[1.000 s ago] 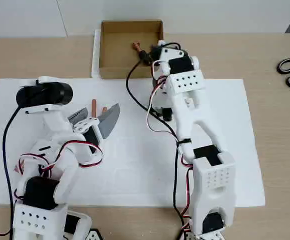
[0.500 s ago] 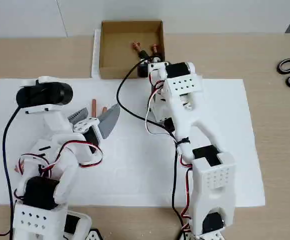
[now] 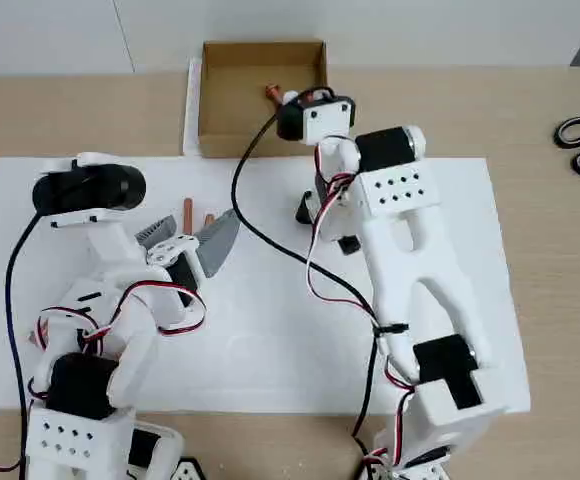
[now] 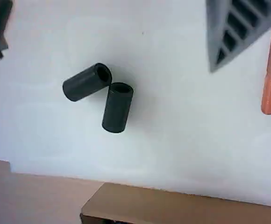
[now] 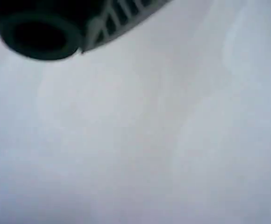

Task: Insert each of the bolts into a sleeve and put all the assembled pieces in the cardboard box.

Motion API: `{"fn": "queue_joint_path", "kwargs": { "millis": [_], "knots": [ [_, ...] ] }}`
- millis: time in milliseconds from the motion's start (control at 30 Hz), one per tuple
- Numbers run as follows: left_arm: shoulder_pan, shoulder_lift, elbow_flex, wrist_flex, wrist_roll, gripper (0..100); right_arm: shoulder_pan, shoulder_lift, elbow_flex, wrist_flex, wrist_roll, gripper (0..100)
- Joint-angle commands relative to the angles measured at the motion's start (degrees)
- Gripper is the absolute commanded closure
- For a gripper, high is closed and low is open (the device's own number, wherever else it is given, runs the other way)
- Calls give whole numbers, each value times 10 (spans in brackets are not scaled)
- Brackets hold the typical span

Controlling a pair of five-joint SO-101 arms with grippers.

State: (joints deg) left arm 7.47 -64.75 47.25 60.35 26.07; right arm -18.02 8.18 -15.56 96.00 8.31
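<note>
so far two pieces sit in the box [image 3: 220,115]; two bolts [image 3: 188,210], two sleeves [image 4: 117,106] wait; left claw [image 3: 202,222] apart, right claw [image 5: 86,32] unclear.

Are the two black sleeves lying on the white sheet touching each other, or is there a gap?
Touching. In the left wrist view, the first sleeve meets the second sleeve at their open ends, with no white showing between them.

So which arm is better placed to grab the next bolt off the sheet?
Left. Its open claw hangs right at the two orange bolts on the white sheet; the right arm stands farther off, near the cardboard box.
</note>
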Motion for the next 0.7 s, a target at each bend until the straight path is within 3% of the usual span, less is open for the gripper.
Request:
{"fn": "queue_joint_path", "kwargs": {
  "millis": [0,667],
  "knots": [
    [1,-6,-2,-13,-4,720,10,-22,20,-17,8,988],
    [1,-6,-2,-13,-4,720,-8,73,129,-172,-11,984]
  ]
}}
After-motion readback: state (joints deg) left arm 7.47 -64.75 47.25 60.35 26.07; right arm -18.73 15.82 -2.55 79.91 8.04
